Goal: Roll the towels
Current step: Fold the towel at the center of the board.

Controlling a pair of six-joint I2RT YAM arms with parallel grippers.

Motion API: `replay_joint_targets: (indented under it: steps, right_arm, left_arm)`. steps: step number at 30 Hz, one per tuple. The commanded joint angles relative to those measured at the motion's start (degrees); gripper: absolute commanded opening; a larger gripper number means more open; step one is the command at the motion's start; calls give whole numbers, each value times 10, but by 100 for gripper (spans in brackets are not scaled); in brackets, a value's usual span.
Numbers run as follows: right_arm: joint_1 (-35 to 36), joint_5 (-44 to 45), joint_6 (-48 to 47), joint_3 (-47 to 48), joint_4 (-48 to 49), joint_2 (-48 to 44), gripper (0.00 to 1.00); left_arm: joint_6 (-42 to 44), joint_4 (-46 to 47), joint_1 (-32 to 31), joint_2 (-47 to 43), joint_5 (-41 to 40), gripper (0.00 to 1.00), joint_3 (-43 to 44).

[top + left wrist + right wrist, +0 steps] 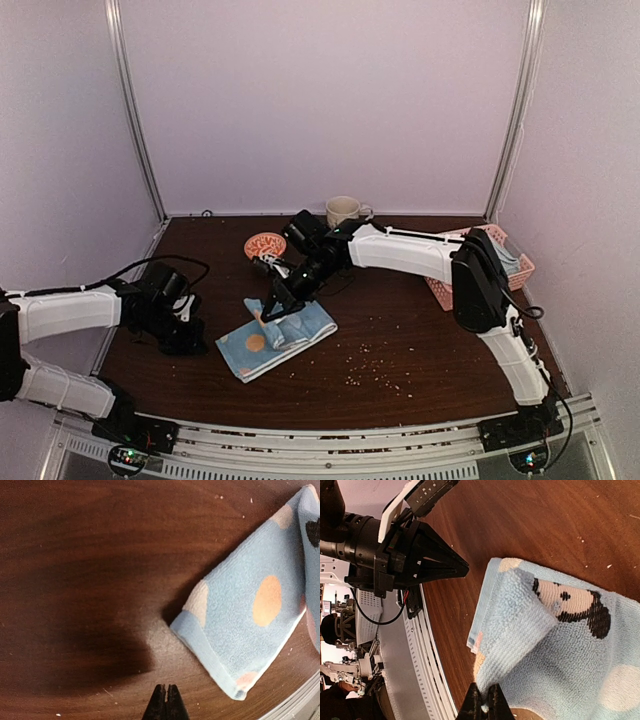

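Towel (290,340), one (blue, spotted), pinched by right tool (485,702).

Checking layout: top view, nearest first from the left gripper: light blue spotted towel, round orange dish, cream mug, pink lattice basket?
1. light blue spotted towel, front centre
2. round orange dish, behind it
3. cream mug, back edge
4. pink lattice basket, far right

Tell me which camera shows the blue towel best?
The top view: only there is nearly the whole blue towel visible, though small. The left wrist view shows one corner close up; the right wrist view, an edge pinched in the right gripper.
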Motion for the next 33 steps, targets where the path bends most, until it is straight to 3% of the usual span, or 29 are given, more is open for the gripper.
replay_joint_targets:
  steps: [1,12,33]
  right_arm:
    - [18,-3,21,21,18,19,0]
    - [29,28,51,41,55,60,0]
    - [52,-5,86,51,94,86,0]
  left_arm:
    - [-34,19,-10,-8,40,0,-18]
    - [-51,80,-15,-2,76,0,-45]
    - [-53,156,-17,41,69,0,-83]
